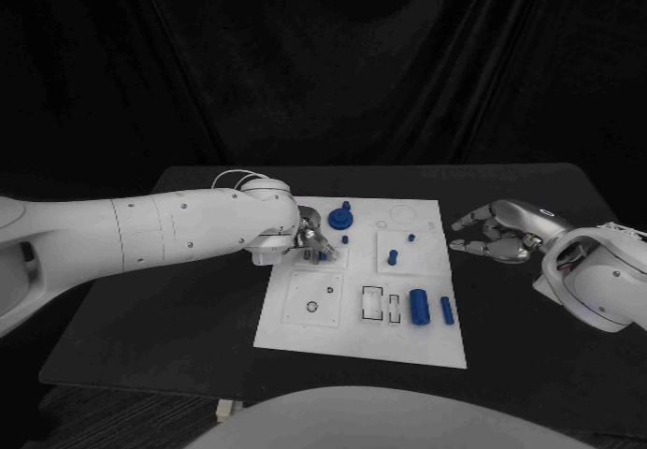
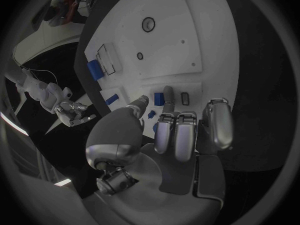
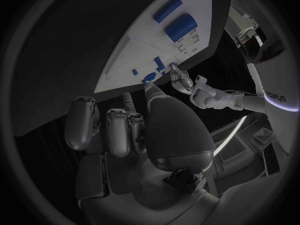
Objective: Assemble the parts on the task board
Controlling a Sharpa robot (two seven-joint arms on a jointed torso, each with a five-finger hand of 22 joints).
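The white task board (image 1: 405, 337) lies in the middle of the black table. My left hand (image 1: 305, 238) is over its left edge, where the thumb and a finger are around a small blue part (image 2: 158, 99) at a raised block with a dark slot (image 2: 184, 98). Beside that hand stands a round blue part (image 1: 341, 220). Small blue pegs (image 1: 393, 256) stand mid-board. A large blue cylinder (image 1: 420, 307) and a slim blue piece (image 1: 446, 310) lie near the right edge. My right hand (image 1: 496, 232) hovers off the board's right side, fingers curled in with nothing in them.
White inset plates with holes (image 1: 317, 304) and rectangular slots (image 1: 372, 303) occupy the board's near half. Bare black table (image 1: 176, 318) surrounds the board, and a dark curtain hangs behind the table.
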